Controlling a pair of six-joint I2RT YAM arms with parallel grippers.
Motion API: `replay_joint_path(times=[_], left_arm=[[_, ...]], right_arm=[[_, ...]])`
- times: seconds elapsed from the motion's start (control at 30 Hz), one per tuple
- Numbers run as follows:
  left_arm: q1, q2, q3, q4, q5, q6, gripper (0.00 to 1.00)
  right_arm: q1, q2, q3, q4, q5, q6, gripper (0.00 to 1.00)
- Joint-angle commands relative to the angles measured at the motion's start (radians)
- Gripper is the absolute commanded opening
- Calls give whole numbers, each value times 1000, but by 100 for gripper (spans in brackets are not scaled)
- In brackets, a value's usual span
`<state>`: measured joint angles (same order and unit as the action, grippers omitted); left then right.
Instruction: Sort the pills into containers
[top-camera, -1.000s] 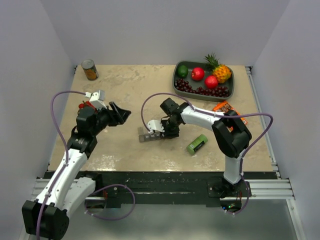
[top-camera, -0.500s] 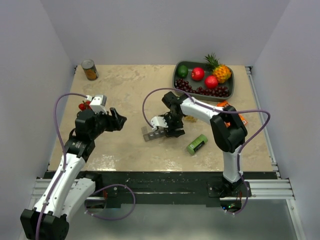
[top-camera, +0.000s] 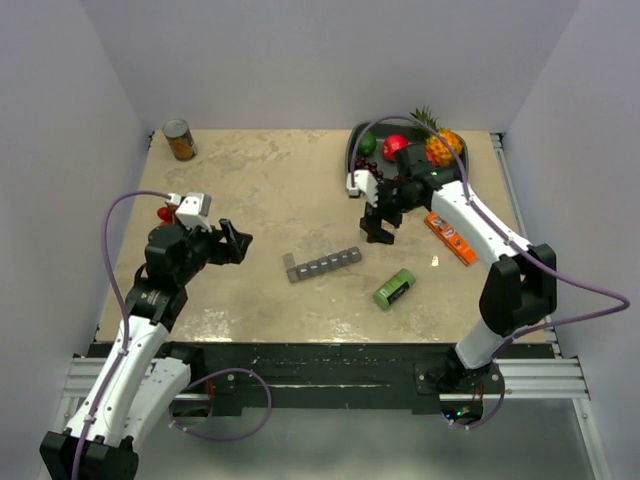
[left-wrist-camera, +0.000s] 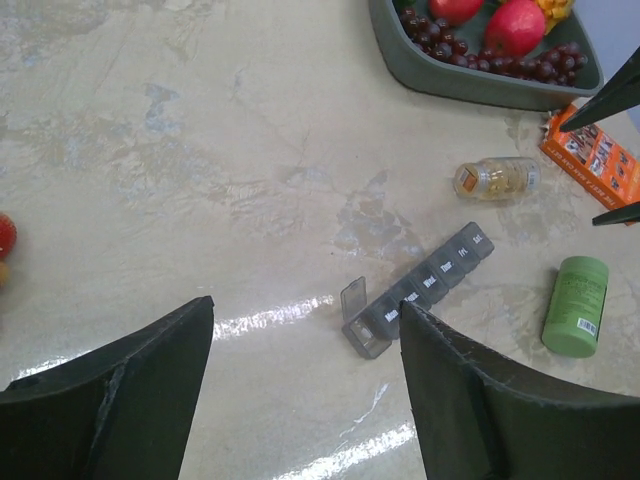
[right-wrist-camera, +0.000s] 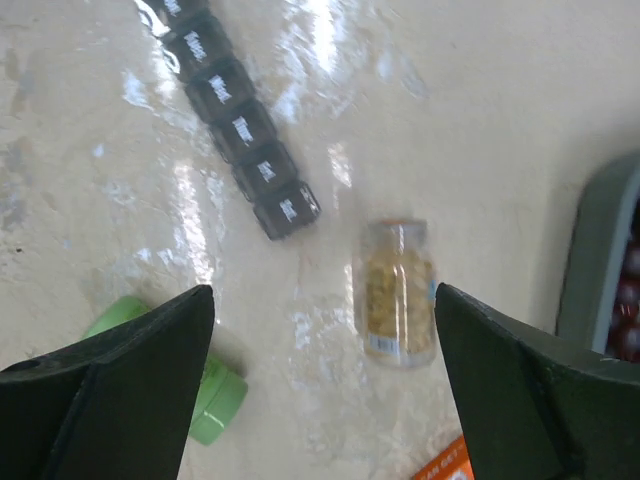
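On the table the small clear plastic pill bottle lies sideways: probably light, slick, roll-prone; pinch across its body. Left tool and right tool gape empty.

A marbled beige table carries everything; a tin can stands upright in its far left corner; a dark tray sits at the far right, with dark red grapes heaped along its near side, a red fruit, a green lime and a small pineapple behind them; an orange packet lies flat just in front of the tray; a green pack lies on its side nearer the front edge, well apart from the tray; a small red fruit rests at the left edge.
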<state>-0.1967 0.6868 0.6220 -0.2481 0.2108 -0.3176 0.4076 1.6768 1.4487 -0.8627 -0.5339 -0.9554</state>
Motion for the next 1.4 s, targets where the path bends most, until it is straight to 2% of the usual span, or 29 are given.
replay_joint_path(times=[0.0,0.17,0.37,0.57,0.87,1.37], left_arm=[[6,-27,-4,50,-5,26,80],[6,-49,-7,55,4,28,81],[6,-64,-8,50,-7,29,81],[6,-64,-8,50,-2,28,81],[6,-64,-10,55,2,28,81],[6,-59,-11,56,10,26,81]], right_arm=[[-105,-57,-69,117,-69,139,97],[-144,9,-48,166,60,119,97],[-142,99,-45,194,98,-37,96],[-142,175,-51,225,160,-104,95],[-136,245,-51,217,147,-149,90],[-128,290,-57,194,95,-157,77]])
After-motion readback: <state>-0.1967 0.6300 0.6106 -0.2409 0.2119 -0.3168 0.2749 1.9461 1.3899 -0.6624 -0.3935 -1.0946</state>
